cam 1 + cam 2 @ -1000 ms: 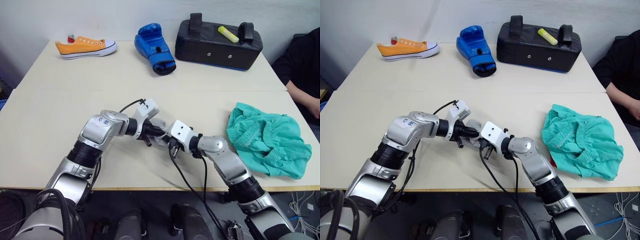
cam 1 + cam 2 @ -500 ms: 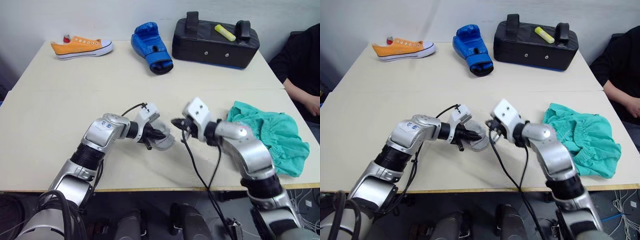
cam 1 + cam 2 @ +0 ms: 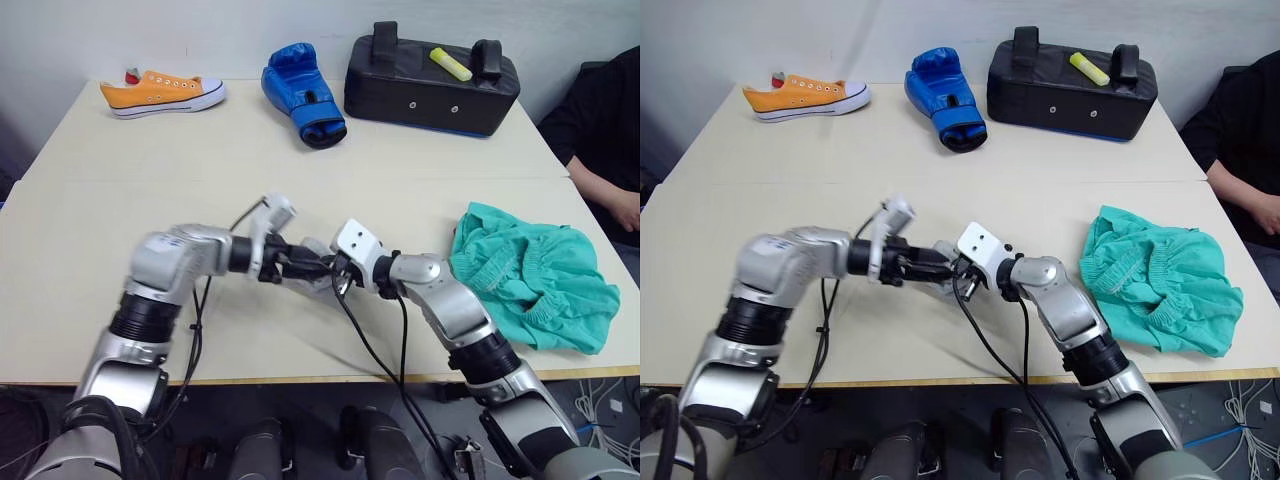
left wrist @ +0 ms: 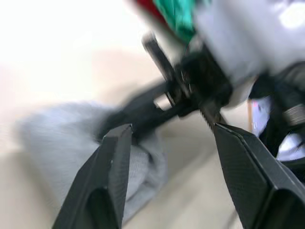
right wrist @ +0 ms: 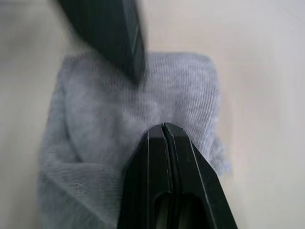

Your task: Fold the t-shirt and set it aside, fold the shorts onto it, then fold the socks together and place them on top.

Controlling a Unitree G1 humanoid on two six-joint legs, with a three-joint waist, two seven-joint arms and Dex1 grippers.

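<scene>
Your inventory, tabletop (image 3: 90, 230):

1. The socks (image 5: 143, 114): light grey, bunched in a small heap near the middle of the tabletop's front half, between your two pincers. In the head views they are mostly hidden behind the pincers.

2. Left pincer (image 4: 169, 143): fingers apart, one finger (image 4: 112, 162) resting against the socks, the other clear of them. It points toward the right pincer, almost meeting it.

3. Right pincer (image 5: 163, 131): fingers pressed together, tips down on the grey fabric. You cannot tell whether any fabric is pinched between them.

4. The shorts (image 3: 530, 280): teal-green, crumpled in a loose heap by the right edge of the tabletop, well apart from the socks.

5. The t-shirt (image 3: 1105, 322): only a sliver of red shows at the left edge of the shorts, under them.

6. Orange sneaker (image 3: 160, 93): far left corner.

7. Blue boxing glove (image 3: 303, 93): along the far edge, near its middle.

8. Black strike pad (image 3: 430, 85): far right corner, a yellow marker (image 3: 451, 65) lying on top.

9. A person's dark sleeve and hand (image 3: 625, 205): beyond the right edge.
</scene>
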